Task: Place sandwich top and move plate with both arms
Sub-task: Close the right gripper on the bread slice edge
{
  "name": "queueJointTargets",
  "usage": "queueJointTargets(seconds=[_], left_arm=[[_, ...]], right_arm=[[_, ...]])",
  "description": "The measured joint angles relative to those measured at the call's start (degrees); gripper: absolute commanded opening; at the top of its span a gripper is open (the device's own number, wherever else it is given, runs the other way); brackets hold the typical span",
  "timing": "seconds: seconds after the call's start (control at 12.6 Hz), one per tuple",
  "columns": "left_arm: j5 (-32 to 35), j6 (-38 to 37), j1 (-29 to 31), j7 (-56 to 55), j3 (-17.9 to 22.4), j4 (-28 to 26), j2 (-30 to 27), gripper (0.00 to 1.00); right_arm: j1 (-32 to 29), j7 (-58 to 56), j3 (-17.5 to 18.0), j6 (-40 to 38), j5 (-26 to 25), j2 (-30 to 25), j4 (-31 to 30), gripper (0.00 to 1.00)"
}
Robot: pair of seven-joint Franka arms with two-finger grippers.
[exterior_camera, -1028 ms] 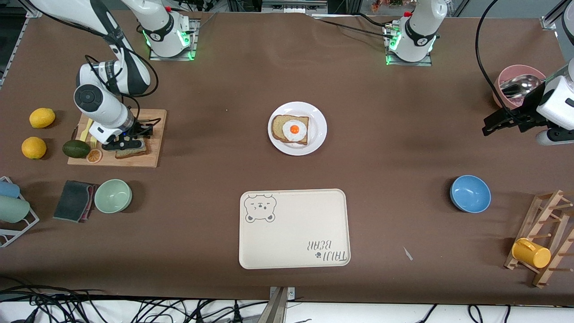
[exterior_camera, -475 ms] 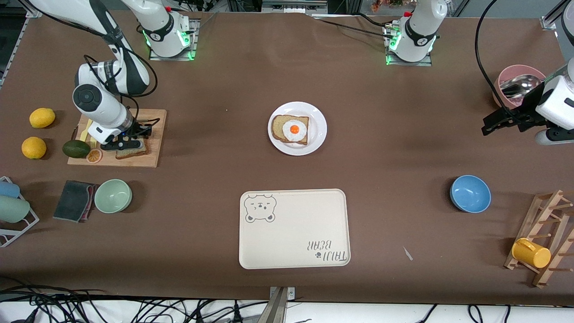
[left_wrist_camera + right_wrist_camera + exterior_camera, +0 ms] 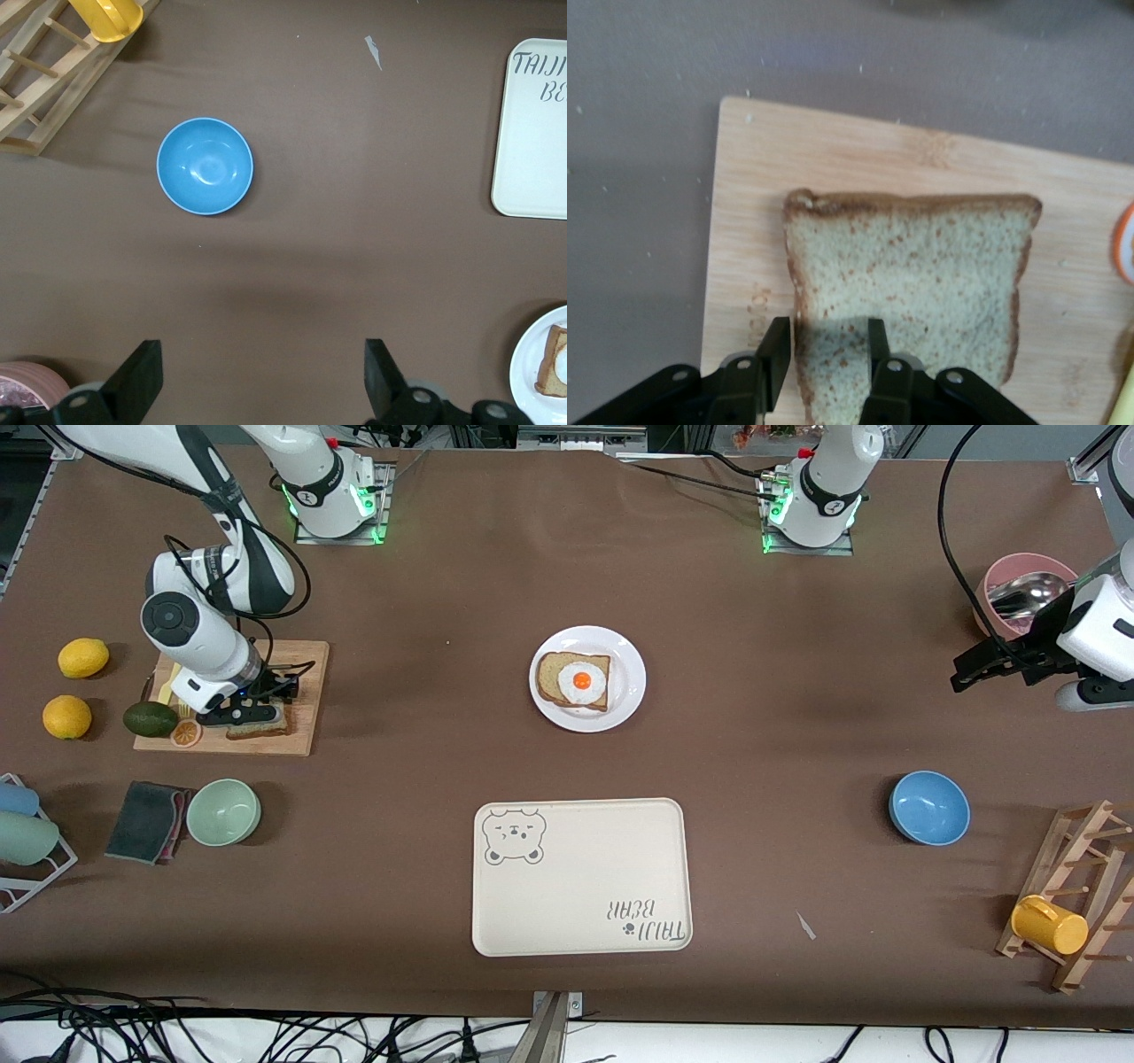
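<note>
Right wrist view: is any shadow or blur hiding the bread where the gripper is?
Right wrist view: the right gripper shades the near end of the tan speckled bread slice; crust and wooden cutting board stay sharp. Front view: even lighting, soft shadows.

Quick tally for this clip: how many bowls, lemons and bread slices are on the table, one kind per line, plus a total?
Bowls: 3, green, blue, pink
Lemons: 2, one and another
Bread slices: 2, the sandwich top on the cutting board, one under the egg on the plate
Total: 7
</note>
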Motion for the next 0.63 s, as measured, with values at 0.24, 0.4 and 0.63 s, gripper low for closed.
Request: queueJointTargets(seconds=[0.24, 0.4, 0.63], left_arm=[[0.0, 0.0, 0.0, 0.0, 0.0, 0.0, 0.0, 1.0], [0.0, 0.0, 0.0, 0.0, 0.0, 0.0, 0.0, 1.0], [0.0, 0.0, 0.0, 0.0, 0.0, 0.0, 0.0, 1.0]], right_arm=[[0.2, 1.0, 0.2, -0.9, 0.0, 0.1, 0.8, 0.44], [0.9, 2.9, 0.3, -1.1, -0.1, 0.5, 0.9, 0.44], [1.8, 6.2, 0.4, -1.1, -3.4, 1.4, 1.0, 0.43]])
